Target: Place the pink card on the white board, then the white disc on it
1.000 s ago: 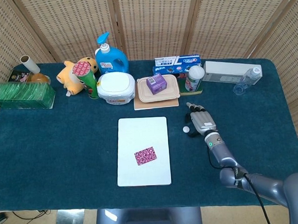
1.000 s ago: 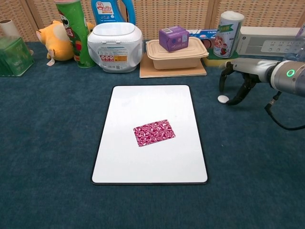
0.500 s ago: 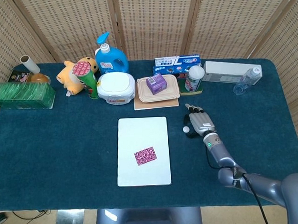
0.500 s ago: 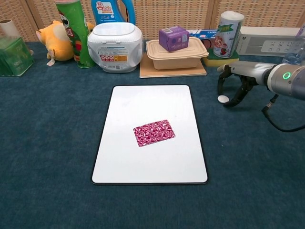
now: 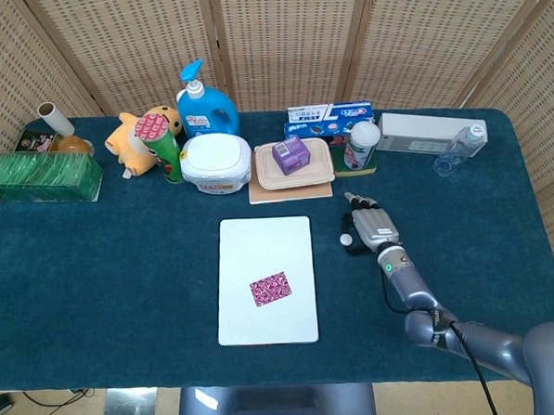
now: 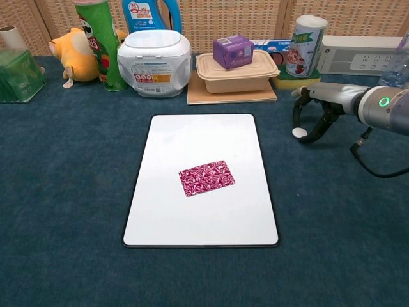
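Note:
The pink patterned card [image 6: 206, 178] lies flat near the middle of the white board [image 6: 172, 217], which also shows in the head view as the board [image 5: 264, 315] with the card [image 5: 270, 289] on it. The small white disc [image 6: 298, 132] rests on the blue cloth just right of the board's far corner. My right hand [image 6: 323, 96] arches over the disc, thumb at its right edge and a finger coming down at its left side. The disc still sits on the cloth. In the head view the right hand [image 5: 371, 226] leaves most of the disc in view. My left hand is out of sight.
Along the back stand a tan lidded food box [image 6: 236, 70] with a purple carton [image 6: 232, 51], a white tub [image 6: 155, 61], a green can [image 6: 96, 38], a plush toy [image 6: 67, 48], a printed can [image 6: 305, 45] and a white box [image 6: 361, 54]. A green box [image 5: 41, 178] sits far left.
My right hand has edged slightly left and closed its arch a little around the disc. The disc, card and board have not moved.

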Motion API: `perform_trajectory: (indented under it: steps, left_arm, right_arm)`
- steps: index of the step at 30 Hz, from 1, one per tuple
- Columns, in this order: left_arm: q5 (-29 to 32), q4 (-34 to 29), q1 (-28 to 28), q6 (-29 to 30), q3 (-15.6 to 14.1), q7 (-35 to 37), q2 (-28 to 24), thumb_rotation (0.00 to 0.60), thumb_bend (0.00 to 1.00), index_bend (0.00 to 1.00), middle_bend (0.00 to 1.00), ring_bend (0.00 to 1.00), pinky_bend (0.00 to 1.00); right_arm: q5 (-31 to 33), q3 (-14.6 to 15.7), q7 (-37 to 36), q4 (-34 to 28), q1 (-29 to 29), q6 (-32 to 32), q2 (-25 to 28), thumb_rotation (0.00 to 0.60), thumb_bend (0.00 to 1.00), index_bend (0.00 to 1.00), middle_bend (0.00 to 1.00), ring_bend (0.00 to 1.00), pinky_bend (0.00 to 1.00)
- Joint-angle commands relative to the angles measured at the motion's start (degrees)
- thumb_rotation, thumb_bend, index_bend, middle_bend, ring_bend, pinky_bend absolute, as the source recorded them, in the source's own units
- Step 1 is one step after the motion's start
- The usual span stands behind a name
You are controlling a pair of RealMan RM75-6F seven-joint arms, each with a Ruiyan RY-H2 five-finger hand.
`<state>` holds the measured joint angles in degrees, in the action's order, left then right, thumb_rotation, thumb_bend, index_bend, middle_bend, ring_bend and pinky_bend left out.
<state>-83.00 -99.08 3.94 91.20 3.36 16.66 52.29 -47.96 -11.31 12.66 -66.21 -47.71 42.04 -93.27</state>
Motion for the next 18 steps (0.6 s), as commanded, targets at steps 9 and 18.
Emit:
perform_trajectory:
  steps: [9,18]
  left_arm:
    - [0.04,0.08,0.06,0.03,-0.01,0.25,-0.05,0.600,0.00,0.00,0.00,0.00,0.00]
    - [-0.09,0.06,-0.03,-0.11,-0.05,0.42,-0.12,0.600,0.00,0.00,0.00,0.00,0.00]
  right_arm:
    - [-0.93,-0.12,-0.23,-0.54,0.49,0.16,0.19,0.600,0.33,0.55,0.03,0.00,0.00]
    - [-2.90,-0.62,1.83,-8.89,0.24,2.57,3.40,0.600,0.33,0.55,0.03,0.00,0.00]
